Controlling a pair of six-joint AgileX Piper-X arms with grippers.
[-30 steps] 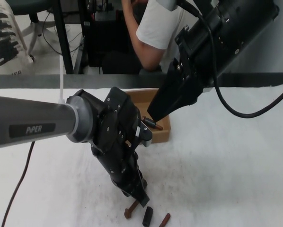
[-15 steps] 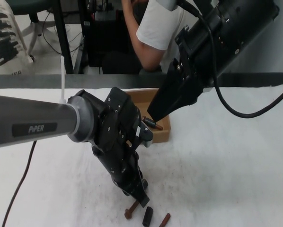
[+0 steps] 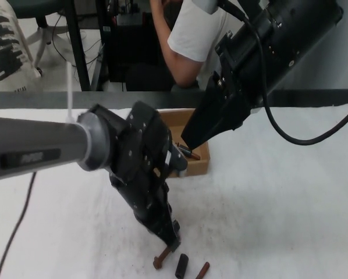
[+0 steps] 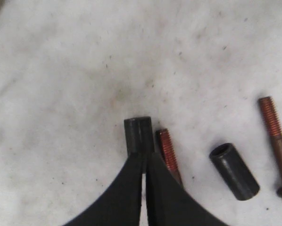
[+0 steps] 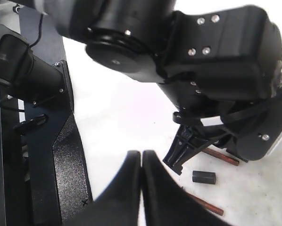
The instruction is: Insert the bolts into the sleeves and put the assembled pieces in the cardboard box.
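a: left claw [image 4: 142,136]?
b: pinched shut on nothing, tips low over the bench [image 4: 61,70], just beside a bolt [image 4: 168,150]. a sleeve [image 4: 234,172] and a second bolt [image 4: 275,146] lie near.
a: right claw [image 5: 141,157]?
b: also shut, fingers together, above the box [image 3: 198,167], which holds a dark sleeve and copper bolts.
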